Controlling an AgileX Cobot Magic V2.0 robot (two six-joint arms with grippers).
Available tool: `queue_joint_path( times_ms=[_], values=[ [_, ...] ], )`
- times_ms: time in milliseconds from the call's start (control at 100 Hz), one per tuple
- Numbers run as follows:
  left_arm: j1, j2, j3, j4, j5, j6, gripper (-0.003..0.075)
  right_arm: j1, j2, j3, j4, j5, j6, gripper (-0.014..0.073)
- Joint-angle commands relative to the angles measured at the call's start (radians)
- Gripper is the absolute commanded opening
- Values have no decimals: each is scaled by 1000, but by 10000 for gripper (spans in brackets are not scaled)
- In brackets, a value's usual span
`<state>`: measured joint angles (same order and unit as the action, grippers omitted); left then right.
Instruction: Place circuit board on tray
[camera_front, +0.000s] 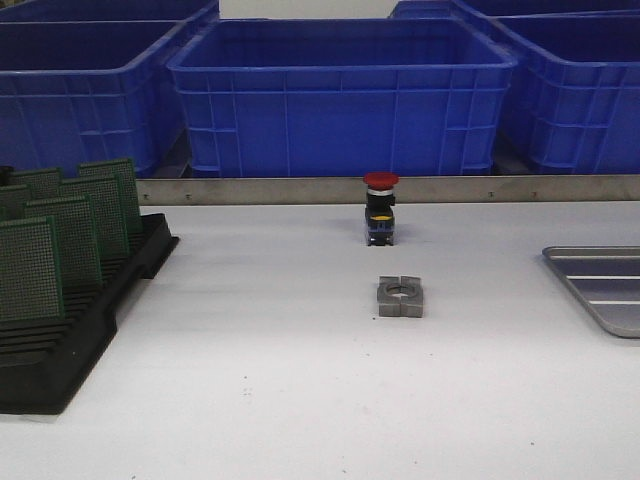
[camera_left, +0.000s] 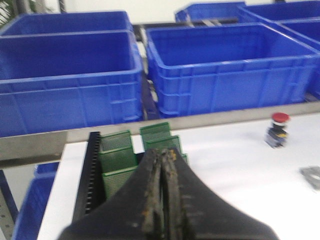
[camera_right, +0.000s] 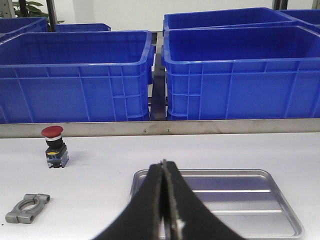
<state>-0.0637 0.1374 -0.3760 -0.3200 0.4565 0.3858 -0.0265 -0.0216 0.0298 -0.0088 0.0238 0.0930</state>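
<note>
Front view: blue bins (camera_front: 340, 95) behind white counter (camera_front: 280, 400); black rack (camera_front: 75, 330) at left, cropped, holding upright green boards (camera_front: 60, 235); tray (camera_front: 605, 285) at right, cut off, bare. Centre: red-capped button (camera_front: 380, 208), grey clamp (camera_front: 400, 297). Left gripper (camera_left: 162, 155) and right gripper (camera_right: 164, 165) pressed together, holding nothing.

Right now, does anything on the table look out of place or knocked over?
Nothing stands out. The circuit boards stand upright in the black rack, the tray lies flat and bare, and the red button stands upright.
</note>
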Motion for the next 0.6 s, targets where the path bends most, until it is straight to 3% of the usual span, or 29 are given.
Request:
queue_joint_path(
  times_ms=[0, 340, 590],
  values=[
    [-9, 118, -154, -14, 79, 0, -18, -1, -6, 4, 2, -81, -1, -60],
    [-9, 563, -633, 34, 474, 22, -19, -1, -6, 4, 2, -81, -1, -60],
    [-9, 730, -741, 68, 577, 23, -18, -1, -6, 4, 2, -81, -1, -60]
  ],
)
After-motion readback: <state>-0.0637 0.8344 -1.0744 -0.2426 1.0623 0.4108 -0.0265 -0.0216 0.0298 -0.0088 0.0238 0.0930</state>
